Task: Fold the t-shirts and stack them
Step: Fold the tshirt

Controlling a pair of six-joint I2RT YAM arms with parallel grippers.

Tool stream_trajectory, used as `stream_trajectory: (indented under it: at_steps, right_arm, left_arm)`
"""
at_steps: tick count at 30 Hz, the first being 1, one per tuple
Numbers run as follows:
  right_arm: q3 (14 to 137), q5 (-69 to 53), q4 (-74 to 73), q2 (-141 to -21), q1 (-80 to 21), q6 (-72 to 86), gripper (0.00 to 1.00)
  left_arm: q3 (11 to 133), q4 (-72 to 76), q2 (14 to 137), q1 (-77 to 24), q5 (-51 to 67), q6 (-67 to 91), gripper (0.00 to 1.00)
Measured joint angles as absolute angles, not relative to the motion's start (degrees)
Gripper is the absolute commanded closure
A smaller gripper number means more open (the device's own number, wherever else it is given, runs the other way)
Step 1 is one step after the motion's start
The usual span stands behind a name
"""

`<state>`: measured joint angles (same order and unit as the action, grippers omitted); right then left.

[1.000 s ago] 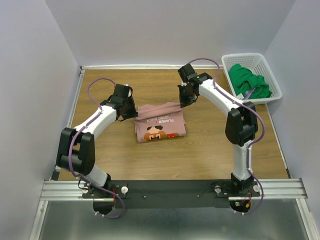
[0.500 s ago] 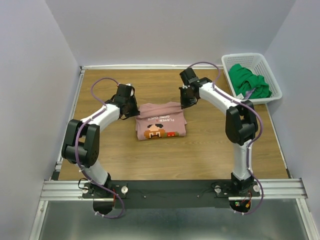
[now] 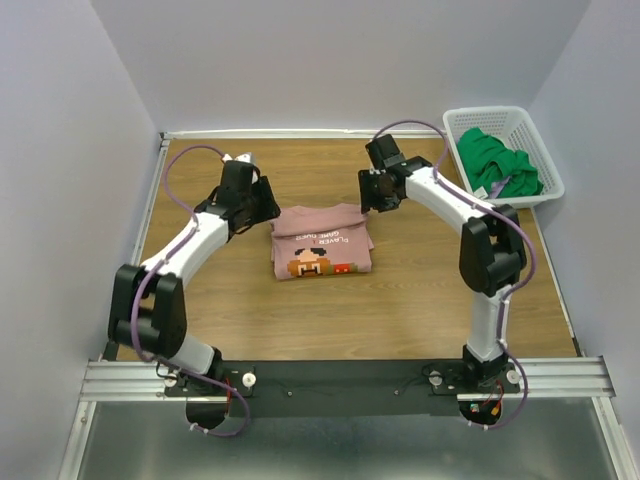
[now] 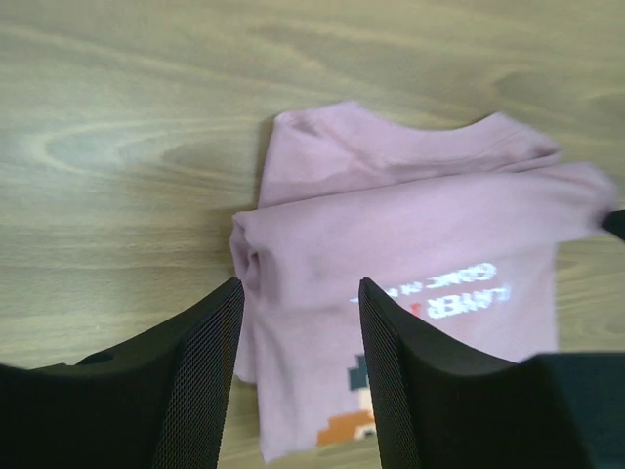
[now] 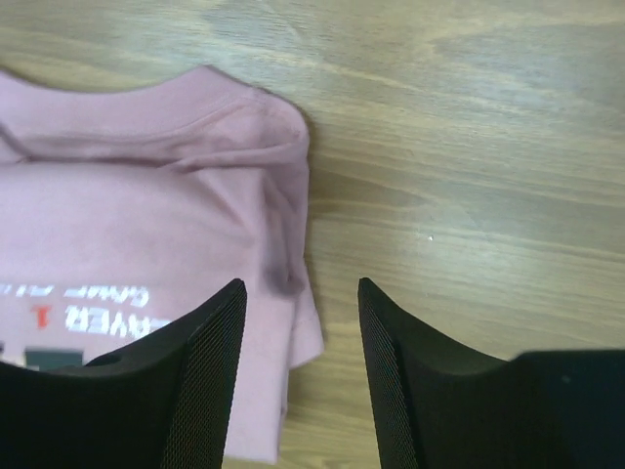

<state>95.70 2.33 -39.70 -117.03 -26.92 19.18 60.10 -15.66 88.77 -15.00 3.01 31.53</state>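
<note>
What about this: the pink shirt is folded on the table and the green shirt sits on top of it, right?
No. The pink shirt is folded on the table, but the green shirt lies crumpled in the white basket, as the top view shows.

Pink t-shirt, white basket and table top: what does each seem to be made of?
Pink t-shirt: soft knit cloth, matte. It creases and lies in limp folded layers, with a printed graphic.
White basket: likely moulded plastic, smooth, with rigid lattice walls.
Table top: wood or wood-look laminate, low sheen. Grain lines show, but I cannot tell which of the two it is.
</note>
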Motion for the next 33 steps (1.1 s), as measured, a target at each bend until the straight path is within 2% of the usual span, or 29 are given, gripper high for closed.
stream_trajectory:
  at_steps: [4,9,12,13,23,33]
  right_arm:
    - [93.03,1.61,-37.71,-110.69,-28.62,15.84,0.45]
    - [90.32,-4.05,-32.95,-106.63,-32.97,12.49,0.55]
    - [88.62,-8.38,-30.85,-107.28,-35.00,11.44,0.59]
    - [88.36,-9.39,-30.50,-107.72,-35.46,11.25,0.63]
    - [89.45,-18.26,-27.00,-117.69,-36.32,10.37,0.71]
    - [97.49,-14.46,-26.41,-123.68,-35.59,10.37,0.70]
  left_arm:
    - [59.81,-15.92,79.96,-15.75,1.15,31.59,0.42]
    - [54.96,-15.07,70.52,-20.29,-0.25,33.34,0.61]
    - [50.76,-14.44,69.87,-23.97,-0.43,35.00,0.67]
    - [48.93,-14.52,70.39,-25.32,-0.45,35.51,0.73]
    - [46.17,-12.16,81.58,-30.98,-0.40,37.71,0.75]
    - [46.15,-11.66,85.82,-31.64,-0.40,37.54,0.75]
